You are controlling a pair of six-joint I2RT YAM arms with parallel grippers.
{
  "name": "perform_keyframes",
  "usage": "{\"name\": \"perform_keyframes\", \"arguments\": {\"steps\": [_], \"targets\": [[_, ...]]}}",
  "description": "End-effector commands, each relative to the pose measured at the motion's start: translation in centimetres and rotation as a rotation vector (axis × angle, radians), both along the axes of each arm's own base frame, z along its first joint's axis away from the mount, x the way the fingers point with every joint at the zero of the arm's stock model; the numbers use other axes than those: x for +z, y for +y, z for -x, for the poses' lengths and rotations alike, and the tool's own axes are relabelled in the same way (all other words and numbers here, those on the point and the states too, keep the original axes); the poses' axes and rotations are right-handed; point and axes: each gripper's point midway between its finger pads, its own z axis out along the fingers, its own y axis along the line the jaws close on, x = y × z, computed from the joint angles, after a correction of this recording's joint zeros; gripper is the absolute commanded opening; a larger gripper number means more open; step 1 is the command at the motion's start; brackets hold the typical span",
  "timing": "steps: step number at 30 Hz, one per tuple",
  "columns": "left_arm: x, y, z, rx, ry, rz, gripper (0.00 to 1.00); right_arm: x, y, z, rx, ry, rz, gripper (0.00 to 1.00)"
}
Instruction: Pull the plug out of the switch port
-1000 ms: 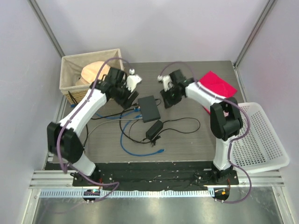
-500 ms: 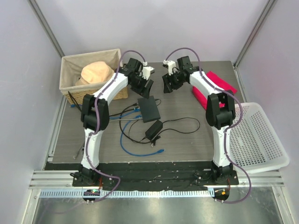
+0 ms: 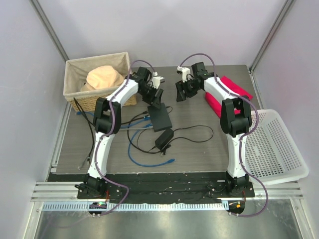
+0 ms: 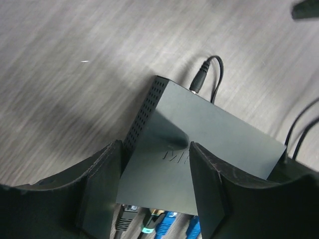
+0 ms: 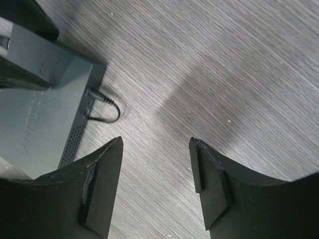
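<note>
The switch (image 3: 160, 117) is a flat matte-black box in the middle of the table. In the left wrist view the switch (image 4: 209, 144) lies just below my open left gripper (image 4: 157, 149), between the jaws. Along its near edge a black plug (image 4: 124, 219) and blue plugs (image 4: 169, 225) sit in the sockets. A black power plug (image 4: 199, 79) enters the far edge. In the top view my left gripper (image 3: 155, 96) hovers over the switch's far end. My right gripper (image 3: 181, 92) is open and empty over bare table, right of the switch (image 5: 40, 114).
A narrow black adapter brick (image 3: 164, 138) and a looped blue cable (image 3: 144, 152) lie in front of the switch. A wicker basket (image 3: 75, 92) holding a tan object stands far left. A red cloth (image 3: 230, 89) lies far right, and a white plastic basket (image 3: 279, 149) stands at the right.
My left arm has come down toward the table. My left gripper has shifted right over the switch's far end. My right gripper has moved a little farther away.
</note>
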Motion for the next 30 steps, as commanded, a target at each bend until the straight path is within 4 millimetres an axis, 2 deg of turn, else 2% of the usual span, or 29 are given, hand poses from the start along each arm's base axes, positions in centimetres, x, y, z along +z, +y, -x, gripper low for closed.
{"name": "perform_keyframes", "arguments": {"steps": [1, 4, 16, 20, 23, 25, 26, 28, 30], "targets": [[0.5, -1.2, 2.8, -0.138, 0.025, 0.046, 0.59, 1.9, 0.4, -0.6, -0.005, -0.037, -0.032, 0.64], [0.3, -1.4, 3.0, -0.159, 0.028, 0.049, 0.58, 1.1, 0.0, -0.3, -0.016, -0.024, -0.012, 0.64], [0.8, -4.0, 5.9, -0.155, 0.147, 0.159, 0.55, 1.0, -0.8, 0.8, -0.017, -0.019, 0.007, 0.65], [1.3, -3.8, 5.8, -0.151, 0.127, 0.151, 0.55, 0.9, -0.6, 0.8, -0.009, -0.013, -0.001, 0.65], [2.8, -3.6, 4.7, -0.132, 0.065, 0.135, 0.57, 0.9, -0.6, 0.7, -0.010, -0.012, -0.004, 0.65], [4.4, -3.1, 3.6, -0.103, 0.009, 0.125, 0.59, 0.9, -0.5, 0.7, -0.007, -0.014, -0.008, 0.65], [6.4, -2.8, 3.1, -0.095, -0.040, 0.129, 0.60, 1.0, -0.5, 0.7, -0.008, -0.014, -0.006, 0.65], [7.7, -1.8, 2.3, -0.065, -0.102, 0.109, 0.62, 1.0, -0.5, 0.8, 0.001, -0.017, -0.007, 0.65], [9.4, -0.7, 2.6, -0.050, -0.159, 0.081, 0.64, 1.4, -0.5, 0.9, 0.013, -0.027, -0.008, 0.65]]}}
